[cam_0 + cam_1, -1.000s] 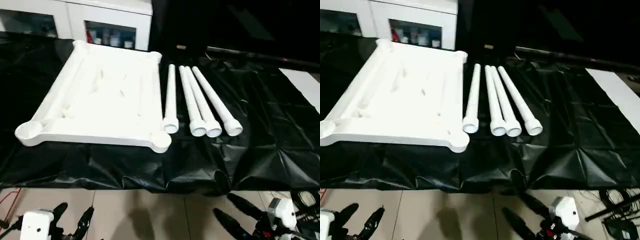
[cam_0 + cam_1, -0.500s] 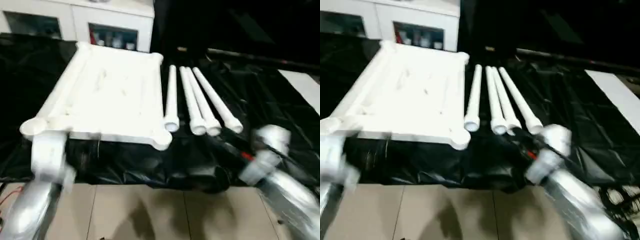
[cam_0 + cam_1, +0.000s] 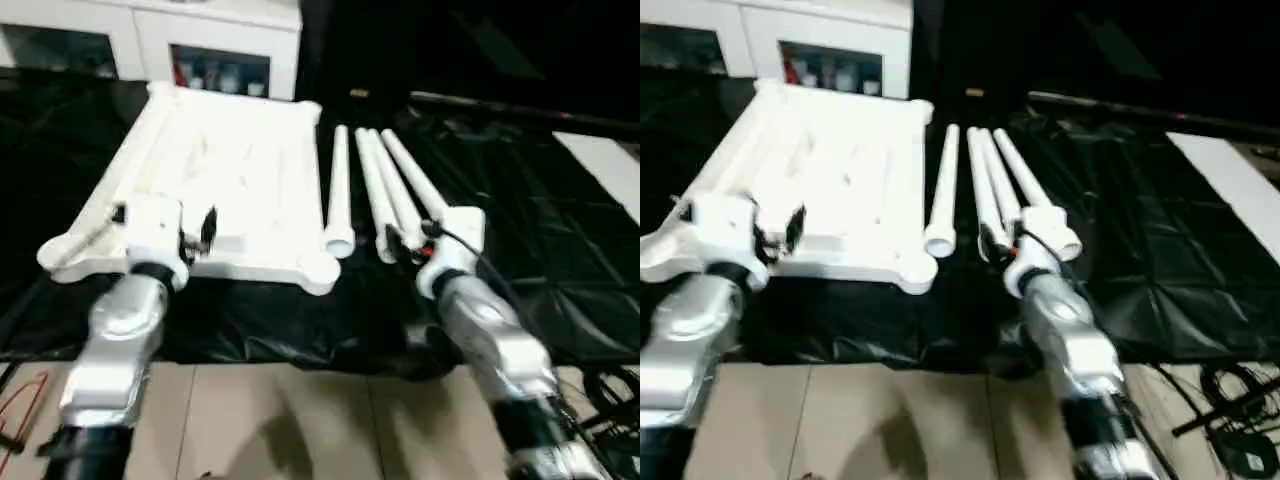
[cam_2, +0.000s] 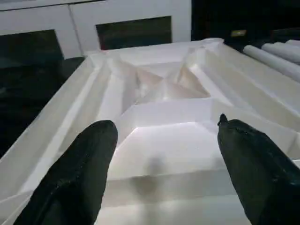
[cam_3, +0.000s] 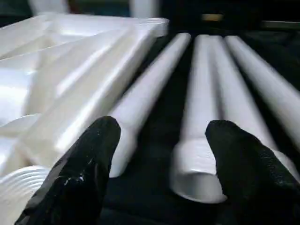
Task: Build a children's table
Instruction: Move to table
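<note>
Over black sheet [image 3: 560, 250], both open pincers [image 3: 165, 228] [image 3: 410, 240] newly up from below, at tabletop [image 3: 240, 170] and legs [image 3: 385, 185].

White ribbed plastic tabletop [image 3: 225, 190] is lying upside down on black plastic sheet [image 3: 540, 250]; four white tapered legs [image 3: 385, 195] lying just right; white glass-door cabinet [image 3: 150, 45] standing behind.

Black sheet [image 3: 540, 230]: crinkled, covering the work surface
Cabinet [image 3: 150, 40]: white, glass doors, far left
Floor [image 3: 300, 420]: tan, near edge
Cables [image 3: 1230, 410]: near right
</note>
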Motion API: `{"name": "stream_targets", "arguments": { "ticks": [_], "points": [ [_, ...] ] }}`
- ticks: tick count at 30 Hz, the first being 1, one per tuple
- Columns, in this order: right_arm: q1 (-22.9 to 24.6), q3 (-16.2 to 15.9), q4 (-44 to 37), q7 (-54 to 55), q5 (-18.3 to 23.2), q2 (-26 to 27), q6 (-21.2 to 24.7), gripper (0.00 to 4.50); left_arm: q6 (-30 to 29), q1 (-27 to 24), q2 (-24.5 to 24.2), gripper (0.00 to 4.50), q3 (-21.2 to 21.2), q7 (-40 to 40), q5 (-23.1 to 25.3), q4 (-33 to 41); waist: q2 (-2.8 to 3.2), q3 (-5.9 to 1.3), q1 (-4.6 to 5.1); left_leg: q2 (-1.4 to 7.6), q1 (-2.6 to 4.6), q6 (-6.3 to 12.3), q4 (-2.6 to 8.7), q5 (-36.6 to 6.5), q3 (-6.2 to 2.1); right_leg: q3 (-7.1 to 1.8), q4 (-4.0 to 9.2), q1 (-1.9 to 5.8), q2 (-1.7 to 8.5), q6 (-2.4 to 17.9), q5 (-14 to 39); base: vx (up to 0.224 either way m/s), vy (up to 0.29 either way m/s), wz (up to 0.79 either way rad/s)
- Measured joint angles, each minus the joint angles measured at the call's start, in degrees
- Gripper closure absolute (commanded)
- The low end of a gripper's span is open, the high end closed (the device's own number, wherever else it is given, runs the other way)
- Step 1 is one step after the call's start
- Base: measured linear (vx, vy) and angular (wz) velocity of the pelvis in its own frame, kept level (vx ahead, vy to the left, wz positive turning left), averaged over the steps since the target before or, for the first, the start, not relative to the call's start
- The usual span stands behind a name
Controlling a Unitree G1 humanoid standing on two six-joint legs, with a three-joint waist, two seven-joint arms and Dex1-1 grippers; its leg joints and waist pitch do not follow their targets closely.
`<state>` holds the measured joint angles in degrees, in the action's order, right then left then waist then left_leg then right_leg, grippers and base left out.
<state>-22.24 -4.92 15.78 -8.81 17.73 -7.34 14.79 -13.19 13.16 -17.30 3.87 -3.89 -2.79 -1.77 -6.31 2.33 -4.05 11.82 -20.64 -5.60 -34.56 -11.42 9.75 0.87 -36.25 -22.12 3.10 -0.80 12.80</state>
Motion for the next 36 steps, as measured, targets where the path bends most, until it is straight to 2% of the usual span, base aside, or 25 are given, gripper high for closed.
{"name": "stream_targets", "arguments": {
  "ticks": [2, 6, 10, 11, 12, 13, 14, 15, 16, 17, 18, 19, 21, 22, 24, 26, 27, 29, 30, 31, 32, 33, 34, 35, 36],
  "points": [
    [0.0, 0.0, -1.4, -2.9, 0.9, 0.0, -0.2, 1.16, 0.0, -0.2, 1.0, 0.64, 0.4, -0.1, -0.7, 1.6, 0.35, 0.23, -0.56, -0.04, -0.02, 0.06, -0.04, 0.0, 0.04, -0.02, 0.05, 0.02, 0.06, 0.0, 0.0, 0.0, 0.0, 0.0],
    [0.1, 0.6, -3.4, -6.9, 2.0, -2.0, -1.9, 1.16, -0.2, -1.6, 3.5, 0.64, -0.5, -0.1, -0.9, 5.7, 0.27, 0.22, -1.27, 0.02, 0.01, 0.18, -0.02, -0.1, 0.1, 0.03, 0.01, 0.04, 0.07, 0.0, 0.0, 0.0, 0.0, 0.0],
    [2.6, 0.4, -8.0, -9.7, 2.0, -2.3, -4.2, 1.16, -0.2, -3.5, 1.5, 0.64, -0.2, -2.2, -2.3, 8.7, -0.61, 0.15, -0.93, 0.04, 0.17, 0.3, 0.07, -0.1, 0.09, 0.0, -0.1, 0.04, 0.03, 0.0, 0.0, 0.0, 0.0, 0.0],
    [3.1, 0.3, -8.0, -10.3, 2.0, -2.1, -4.4, 1.16, -0.1, -3.6, 1.3, 0.64, -0.1, -2.5, -2.5, 8.9, -0.86, 0.14, -0.8, -0.02, -0.25, 0.45, 0.07, 0.0, -0.25, 0.29, -0.06, 0.15, 0.08, 0.0, 0.0, 0.0, 0.0, 0.0],
    [3.4, 0.2, -7.9, -10.5, 1.9, -1.9, -4.4, 1.16, -0.1, -3.6, 1.2, 0.64, -0.1, -2.8, -2.5, 9.0, -0.93, 0.11, -0.61, -0.05, -0.45, 0.78, 0.06, 0.2, -0.62, 0.86, 0.08, 0.22, 0.23, 0.1, 0.0, 0.0, 0.0, 0.0],
    [3.7, 0.0, -7.7, -10.6, 1.9, -1.6, -4.8, 1.16, -0.1, -3.6, 1.1, 0.64, -0.2, -3.0, -2.5, 9.0, -1.12, 0.08, -0.45, -0.29, -1.02, 0.9, 0.05, 0.3, -1.42, 1.84, 0.32, 0.44, 0.54, 0.1, 0.0, -0.037, -0.01, 0.27],
    [4.0, -0.2, -6.7, -11.0, 1.7, -1.1, -5.3, 1.16, -0.2, -3.6, 1.0, 0.64, -0.2, -3.3, -2.4, 9.0, -0.91, 0.24, -0.33, -0.45, -1.44, 0.95, 0.06, 0.4, -2.54, 3.5, 1.06, 1.15, 0.99, 0.0, 0.0, -0.004, -0.004, 0.49],
    [4.2, -0.5, -5.9, -11.3, 1.6, -1.0, -5.4, 1.16, -0.2, -3.7, 1.0, 0.64, -0.2, -3.3, -2.3, 9.0, -0.76, 0.34, -0.5, -0.53, -1.38, 0.95, 0.13, 0.4, -3.19, 5.01, 1.65, 1.93, 1.49, -0.2, 0.1, -0.004, -0.004, 0.49],
    [4.3, -0.9, -5.4, -11.7, 1.5, -0.8, -5.3, 1.16, -0.4, -3.7, 1.0, 0.64, -0.1, -3.3, -2.2, 9.0, -0.23, 0.71, -0.68, -0.38, -1.04, 0.95, 0.18, 0.3, -3.61, 6.3, 2.48, 3.07, 1.75, -0.2, 0.2, 0.029, 0.007, 0.57],
    [4.2, -1.6, -5.3, -12.4, 1.6, -0.4, -5.2, 1.16, -0.8, -3.8, 1.1, 0.64, 0.1, -3.3, -2.1, 9.1, -0.02, 1.01, -0.97, 0.04, -0.34, 0.97, 0.4, 0.3, -3.29, 7.14, 3.29, 4.51, 1.86, -0.3, 0.3, 0.043, 0.009, 0.45],
    [4.1, -2.1, -5.4, -13.0, 1.8, 0.1, -5.1, 1.16, -1.0, -3.8, 1.1, 0.64, 0.2, -3.3, -2.0, 9.2, 0.33, 1.38, -1.22, 0.29, 0.42, 0.96, 0.52, 0.2, -3.03, 7.67, 3.57, 5.14, 2.07, -0.3, 0.8, 0.043, 0.009, 0.45],
    [4.1, -2.8, -5.4, -13.5, 1.8, 0.7, -5.1, 1.16, -1.0, -3.9, 1.0, 0.64, 0.3, -3.3, -2.0, 9.3, 0.57, 1.71, -1.48, 0.58, 1.36, 0.85, 0.67, -0.2, -2.36, 7.63, 3.41, 5.68, 2.29, -0.2, 1.5, 0.042, -0.01, 0.24],
    [3.9, -3.8, -5.1, -13.4, 0.7, 1.8, -5.6, 1.16, -1.0, -3.7, 0.1, 0.64, 0.4, -3.5, -1.9, 9.3, 0.47, 1.79, -1.47, 0.73, 3.17, 0.64, 0.76, -0.6, -1.77, 6.98, 3.14, 7.25, 2.23, -0.1, 2.3, 0.067, -0.004, 0.06],
    [3.8, -3.8, -4.7, -13.2, 0.3, 1.9, -5.8, 1.16, -1.0, -3.7, 0.1, 0.64, 0.4, -3.6, -1.9, 9.3, 0.37, 1.73, -1.44, 0.72, 3.65, 0.52, 0.76, -0.9, -1.54, 6.62, 3.15, 7.58, 2.19, -0.2, 2.6, 0.091, 0.019, -0.07],
    [4.0, -3.1, -4.0, -12.7, -0.1, 1.7, -6.0, 1.16, -1.0, -3.4, 0.3, 0.64, 0.0, -4.0, -1.9, 9.2, 0.22, 1.58, -1.21, 0.63, 3.96, 0.55, 0.94, -1.3, -1.01, 5.98, 3.26, 7.98, 2.18, -0.3, 2.8, 0.095, 0.02, -0.12],
    [4.4, -2.0, -3.7, -12.1, 0.0, 1.6, -6.0, 1.16, -1.0, -3.1, 0.6, 0.64, -1.3, -4.7, -1.9, 9.2, -0.12, 1.23, -1.44, 0.57, 3.71, 0.66, 1.36, -1.3, -0.41, 5.77, 3.72, 8.27, 2.11, -0.8, 3.0, 0.119, 0.012, -0.01],
    [4.4, -1.6, -3.7, -11.7, 0.0, 1.6, -6.0, 1.16, -1.0, -3.0, 0.6, 0.64, -1.7, -5.1, -1.9, 9.2, 0.07, 1.16, -1.56, 0.52, 3.69, 0.72, 1.57, -1.5, -0.32, 5.68, 4.07, 8.3, 2.04, -0.9, 3.1, 0.13, 0.007, 0.02],
    [4.4, -1.1, -3.6, -11.0, 0.0, 1.7, -5.9, 1.16, -1.0, -2.3, 0.4, 0.64, -1.7, -5.8, -1.9, 8.8, 0.14, 0.7, -1.77, 0.09, 4.04, 0.92, 1.84, -2.1, -0.38, 5.32, 4.23, 8.28, 1.99, -1.1, 3.5, 0.203, 0.0, 0.02],
    [4.4, -1.1, -3.5, -10.9, 0.0, 1.9, -5.7, 1.16, -1.0, -2.1, 0.1, 0.64, -1.5, -5.9, -1.9, 8.7, 0.02, 0.56, -1.6, -0.08, 4.47, 1.04, 2.01, -2.5, -0.73, 4.8, 3.55, 8.07, 1.83, -1.3, 3.9, 0.239, -0.02, 0.03],
    [4.4, -1.2, -3.5, -10.9, 0.0, 2.3, -5.6, 1.16, -1.0, -2.1, -0.3, 0.64, -1.3, -6.0, -1.9, 8.6, 0.05, 0.4, -1.17, -0.4, 4.73, 1.19, 1.89, -3.0, -1.15, 4.46, 2.24, 7.36, 1.95, -1.2, 4.8, 0.243, -0.066, 0.06],
    [4.4, -1.4, -3.6, -10.8, -0.1, 2.6, -5.5, 1.16, -1.0, -2.1, -0.5, 0.64, -0.9, -6.0, -1.9, 8.5, -0.35, 0.1, -0.81, -0.99, 5.2, 1.16, 1.73, -3.7, -1.87, 3.98, -0.74, 5.92, 2.46, -1.0, 5.9, 0.186, -0.079, -0.05],
    [4.7, -1.4, -3.8, -10.6, -0.2, 2.7, -5.5, 1.16, -1.0, -2.1, -0.7, 0.64, -0.8, -6.1, -1.9, 8.4, -0.53, -0.03, -0.59, -1.38, 5.48, 1.59, 1.25, -4.7, -2.46, 3.1, -1.37, 5.25, 2.66, -0.9, 6.6, 0.186, -0.079, -0.05],
    [5.2, -1.2, -4.1, -10.4, -0.4, 2.4, -5.6, 1.16, -1.1, -1.9, -0.8, 0.64, -0.9, -6.4, -1.9, 8.2, -0.64, -0.2, -0.84, -2.08, 4.7, 3.04, -0.43, -5.8, -2.77, 2.28, -1.52, 6.08, 2.4, -1.5, 7.7, 0.166, -0.064, -0.04],
    [7.6, -0.1, -4.1, -10.2, -0.7, 1.3, -5.6, 1.16, -1.3, -0.9, 0.9, 0.64, -2.9, -7.1, -1.9, 7.8, -0.06, -0.25, -1.16, -2.41, 2.35, 8.8, -5.25, -6.3, -3.13, 0.0, -0.32, 8.11, 1.11, -1.5, 8.5, 0.191, 0.084, 0.37],
    [8.7, 0.8, -3.8, -9.8, -1.1, 0.3, -5.5, 1.16, -1.3, -1.1, 1.5, 0.64, -4.5, -7.7, -2.0, 8.0, 0.4, -0.27, -2.03, -3.17, 0.6, 9.19, -7.47, -6.3, -3.28, -1.49, 0.94, 9.62, 0.31, -1.5, 8.7, 0.191, 0.084, 0.37]
  ]
}}
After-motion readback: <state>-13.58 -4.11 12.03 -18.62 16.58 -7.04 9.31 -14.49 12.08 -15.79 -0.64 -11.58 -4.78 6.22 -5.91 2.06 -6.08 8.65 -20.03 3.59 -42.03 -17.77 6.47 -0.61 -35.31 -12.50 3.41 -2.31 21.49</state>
